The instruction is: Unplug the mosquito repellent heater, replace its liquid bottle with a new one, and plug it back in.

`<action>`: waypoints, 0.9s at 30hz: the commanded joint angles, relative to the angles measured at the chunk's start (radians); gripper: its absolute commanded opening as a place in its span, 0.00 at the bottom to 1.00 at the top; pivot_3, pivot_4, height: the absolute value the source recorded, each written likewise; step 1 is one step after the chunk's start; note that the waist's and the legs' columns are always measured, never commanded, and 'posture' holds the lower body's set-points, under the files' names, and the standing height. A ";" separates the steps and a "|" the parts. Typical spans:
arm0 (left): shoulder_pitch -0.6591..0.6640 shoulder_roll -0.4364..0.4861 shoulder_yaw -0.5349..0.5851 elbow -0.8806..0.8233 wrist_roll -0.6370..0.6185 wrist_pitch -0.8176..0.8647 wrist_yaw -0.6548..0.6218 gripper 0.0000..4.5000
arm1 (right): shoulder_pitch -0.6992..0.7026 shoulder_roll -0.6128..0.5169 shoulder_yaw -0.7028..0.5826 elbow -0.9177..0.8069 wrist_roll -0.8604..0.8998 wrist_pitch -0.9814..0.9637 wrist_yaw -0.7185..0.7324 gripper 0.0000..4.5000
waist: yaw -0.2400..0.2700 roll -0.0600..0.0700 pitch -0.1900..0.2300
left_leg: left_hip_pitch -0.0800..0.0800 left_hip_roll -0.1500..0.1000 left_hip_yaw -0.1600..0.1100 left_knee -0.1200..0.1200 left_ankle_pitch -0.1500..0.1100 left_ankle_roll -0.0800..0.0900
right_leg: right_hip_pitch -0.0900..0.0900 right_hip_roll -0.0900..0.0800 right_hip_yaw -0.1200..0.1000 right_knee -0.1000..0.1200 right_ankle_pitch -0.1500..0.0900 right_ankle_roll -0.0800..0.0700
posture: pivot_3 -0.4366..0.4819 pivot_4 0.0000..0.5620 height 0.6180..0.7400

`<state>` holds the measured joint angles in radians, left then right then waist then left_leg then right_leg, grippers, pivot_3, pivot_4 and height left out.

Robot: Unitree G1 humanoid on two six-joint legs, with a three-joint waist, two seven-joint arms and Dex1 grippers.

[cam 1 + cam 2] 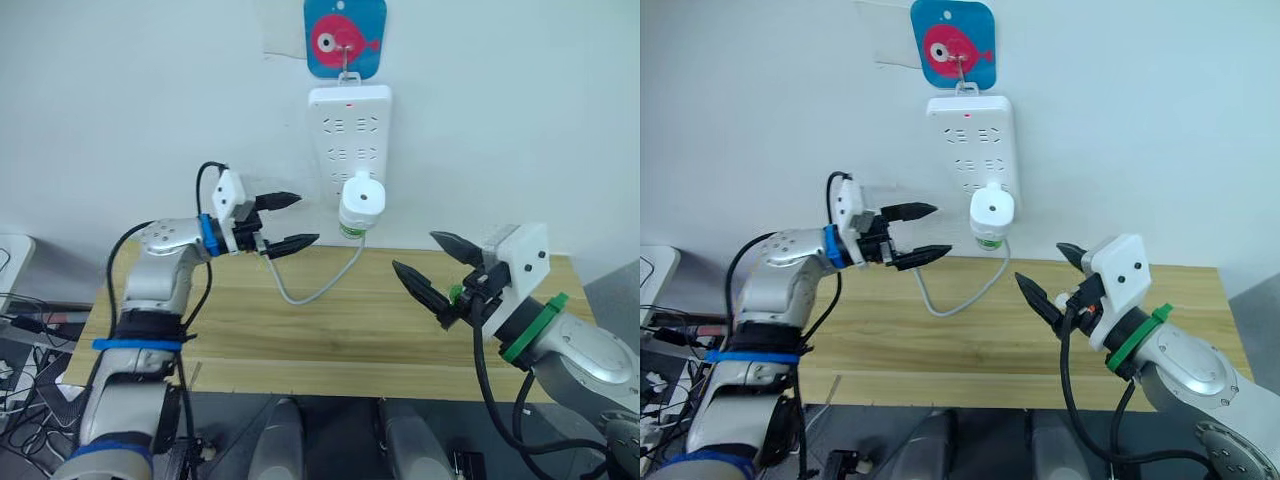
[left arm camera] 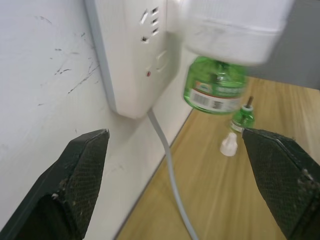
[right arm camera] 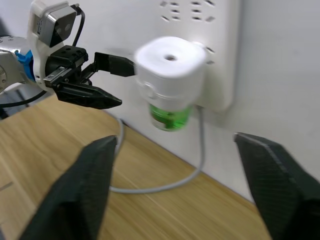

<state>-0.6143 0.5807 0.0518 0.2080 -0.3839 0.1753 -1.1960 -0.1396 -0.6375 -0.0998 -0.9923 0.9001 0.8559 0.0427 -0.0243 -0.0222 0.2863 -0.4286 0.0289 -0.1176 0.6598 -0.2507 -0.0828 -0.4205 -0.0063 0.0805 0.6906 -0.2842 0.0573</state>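
Observation:
The white mosquito repellent heater (image 1: 361, 194) is plugged into the power strip (image 1: 349, 125) on the wall, with its green liquid bottle (image 2: 215, 86) hanging underneath. My left gripper (image 1: 309, 218) hovers open just left of the heater, at the bottle's height, touching nothing. My right gripper (image 1: 413, 250) is open and empty over the table, lower and to the right of the heater. Farther along the table, the left wrist view shows a small green bottle (image 2: 243, 117) with a dark wick standing next to a white cap (image 2: 228, 144).
The strip hangs from a blue fish hook (image 1: 345, 38). Its grey cable (image 1: 318, 290) loops down onto the wooden table (image 1: 300, 335) against the white wall. Loose cables lie off the table's left end.

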 commanded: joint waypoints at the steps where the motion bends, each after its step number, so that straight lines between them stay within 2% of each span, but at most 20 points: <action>1: 0.086 0.042 0.062 -0.231 -0.084 0.047 0.013 1.00 | -0.017 0.011 0.050 0.006 -0.043 -0.045 0.046 0.54 | 0.007 0.000 0.000 | 0.000 0.000 0.000 0.000 0.000 0.000 | 0.000 0.000 0.000 0.000 0.000 0.000 | 0.68 0.49 1.00; 4: 0.238 0.077 0.107 -0.430 -0.152 0.054 0.004 1.00 | -0.045 0.040 0.136 0.033 -0.109 -0.065 0.066 0.30 | 0.016 0.000 0.000 | 0.000 0.000 0.000 -0.001 0.000 0.000 | 0.000 -0.001 -0.001 -0.001 0.000 0.000 | 0.70 0.49 1.00; 7: 0.353 0.091 0.142 -0.553 -0.202 0.043 0.002 1.00 | -0.070 0.068 0.206 0.062 -0.179 -0.086 0.079 0.04 | 0.026 0.000 0.000 | 0.000 0.000 -0.001 -0.001 0.000 0.000 | 0.000 -0.001 -0.001 -0.001 0.000 0.000 | 0.71 0.49 1.00; 8: 0.383 0.088 0.154 -0.578 -0.210 0.031 0.008 1.00 | -0.082 0.083 0.231 0.076 -0.208 -0.096 0.081 0.01 | 0.029 0.000 0.000 | 0.000 0.000 -0.001 -0.001 0.000 0.000 | 0.000 -0.001 -0.001 -0.001 0.000 0.000 | 0.71 0.49 1.00; 14: 0.450 0.075 0.185 -0.626 -0.221 0.011 0.080 1.00 | -0.132 0.160 0.294 0.143 -0.332 -0.128 0.071 0.01 | 0.053 0.000 0.000 | 0.000 0.000 -0.003 -0.001 0.001 -0.001 | 0.001 0.000 -0.004 -0.002 0.000 0.000 | 0.72 0.47 1.00; 21: 0.410 0.051 0.138 -0.603 -0.197 -0.022 0.116 1.00 | -0.141 0.226 0.280 0.177 -0.406 -0.120 0.055 0.01 | 0.057 0.000 0.000 | 0.000 0.000 -0.005 -0.001 0.001 -0.001 | 0.002 -0.001 -0.007 -0.003 0.000 0.000 | 0.72 0.47 1.00; 27: 0.386 0.047 0.124 -0.590 -0.198 -0.031 0.127 1.00 | -0.135 0.239 0.263 0.184 -0.445 -0.120 0.070 0.01 | 0.056 0.000 0.000 | 0.000 0.000 -0.005 -0.001 0.001 -0.001 | 0.002 0.000 -0.007 -0.003 0.000 -0.001 | 0.71 0.46 1.00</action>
<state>-0.2182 0.6295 0.1783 -0.3735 -0.5793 0.1663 -1.0767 -0.2752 -0.4034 0.1871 -0.7819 0.4686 0.7510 0.1077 0.0313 -0.0220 0.2863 -0.4286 0.0292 -0.1228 0.6583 -0.2501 -0.0840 -0.4189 -0.0067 0.0738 0.6881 -0.2844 0.0568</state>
